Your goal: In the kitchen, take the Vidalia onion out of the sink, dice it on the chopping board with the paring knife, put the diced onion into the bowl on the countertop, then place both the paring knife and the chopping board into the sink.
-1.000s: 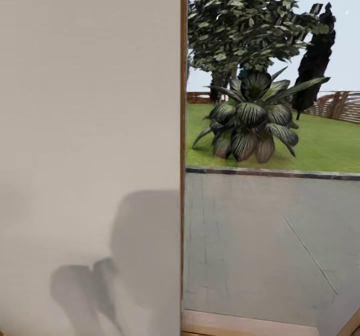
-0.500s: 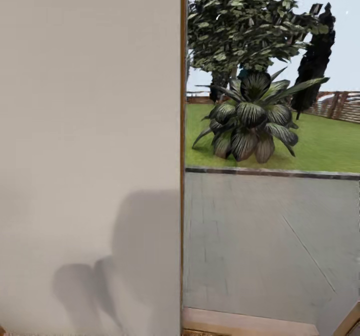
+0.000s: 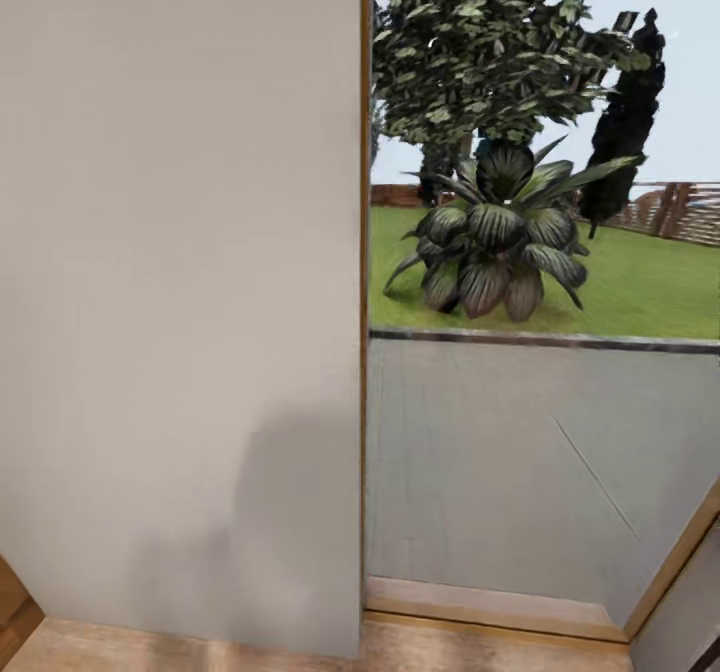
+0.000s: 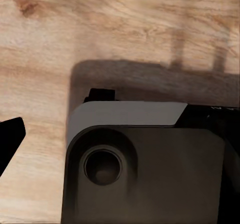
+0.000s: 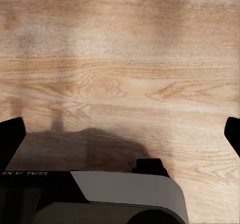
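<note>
The Vidalia onion, sink, chopping board, paring knife, bowl and countertop are out of view. In the right wrist view my right gripper (image 5: pixel 121 136) is open, its two black fingertips (image 5: pixel 11 139) far apart over a wooden floor (image 5: pixel 120 59). In the left wrist view my left gripper (image 4: pixel 120 139) hangs over the same kind of floor (image 4: pixel 125 29). One black fingertip (image 4: pixel 10 139) sits far out to the side, so it looks open. Neither gripper holds anything.
A plain white wall (image 3: pixel 180 302) stands close ahead on the left. Right of it, past a wooden frame (image 3: pixel 366 252), is a glass pane (image 3: pixel 540 452) onto a patio, lawn and a large plant (image 3: pixel 495 242). My grey base (image 4: pixel 150 174) lies under both grippers.
The head view has moved back from the wall. A strip of wooden floor now shows along the bottom, and my shadow on the wall has faded and shifted.
</note>
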`<state>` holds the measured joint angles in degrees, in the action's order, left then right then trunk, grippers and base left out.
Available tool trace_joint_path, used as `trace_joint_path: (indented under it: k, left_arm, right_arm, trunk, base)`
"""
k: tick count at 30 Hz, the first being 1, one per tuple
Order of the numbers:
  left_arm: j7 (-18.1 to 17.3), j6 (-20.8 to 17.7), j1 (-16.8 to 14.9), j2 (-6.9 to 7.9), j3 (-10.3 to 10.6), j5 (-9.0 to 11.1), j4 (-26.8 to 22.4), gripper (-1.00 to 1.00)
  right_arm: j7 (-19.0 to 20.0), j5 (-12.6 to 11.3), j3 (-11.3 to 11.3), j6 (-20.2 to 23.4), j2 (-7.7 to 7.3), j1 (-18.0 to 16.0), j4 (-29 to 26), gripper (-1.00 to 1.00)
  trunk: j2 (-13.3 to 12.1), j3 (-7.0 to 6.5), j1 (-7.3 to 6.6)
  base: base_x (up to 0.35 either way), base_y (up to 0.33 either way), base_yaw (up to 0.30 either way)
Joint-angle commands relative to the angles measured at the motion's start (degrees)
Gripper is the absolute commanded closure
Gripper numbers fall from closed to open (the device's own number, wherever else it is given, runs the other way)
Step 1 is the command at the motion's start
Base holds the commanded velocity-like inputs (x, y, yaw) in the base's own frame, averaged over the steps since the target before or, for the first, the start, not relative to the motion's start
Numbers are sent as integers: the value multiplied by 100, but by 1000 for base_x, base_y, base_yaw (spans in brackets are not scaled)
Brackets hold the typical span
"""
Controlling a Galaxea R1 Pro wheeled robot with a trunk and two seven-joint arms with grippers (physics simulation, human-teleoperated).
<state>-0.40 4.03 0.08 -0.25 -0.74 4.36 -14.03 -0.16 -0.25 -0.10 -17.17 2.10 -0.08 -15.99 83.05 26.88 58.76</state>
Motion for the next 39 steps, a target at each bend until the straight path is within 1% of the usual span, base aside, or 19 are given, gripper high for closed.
trace_joint_path:
  k: [1, 14, 23, 29, 34, 39]
  left_arm:
    - [-4, 9, 1, -1, -5, 48, -4, -100]
    - [-4, 10, 1, -1, -5, 55, -2, -100]
    - [1, 16, 1, -1, -5, 50, 10, -100]
    - [4, 18, 1, -1, -13, 47, 107, -100]
    - [29, 20, 1, -1, -13, 46, 118, -100]
    - [39, 26, 1, -1, -12, 39, 119, -100]
  right_arm:
    - [-2, -3, -1, -15, 1, -1, -1, -100]
    - [-2, -3, -7, -15, -1, -1, -9, -100]
    - [-2, -3, -7, -15, -7, -1, -9, -100]
    - [-2, -2, -7, -15, -7, -1, -9, -100]
    - [-2, -2, -6, -15, -7, -1, -9, -100]
    - [-2, -1, -7, -15, 1, -1, -9, -100]
  trunk:
    - [3, 5, -4]
    - [3, 5, -4]
    - [3, -12, -4]
    - [3, -29, -4]
    - [3, -43, -4]
    - [3, -45, -4]
  base:
    - [-344, 0, 0]
    - [-345, 0, -16]
    - [-345, 0, -238]
    - [-345, -43, -267]
    - [-324, -137, -260]
    - [-236, -249, -45]
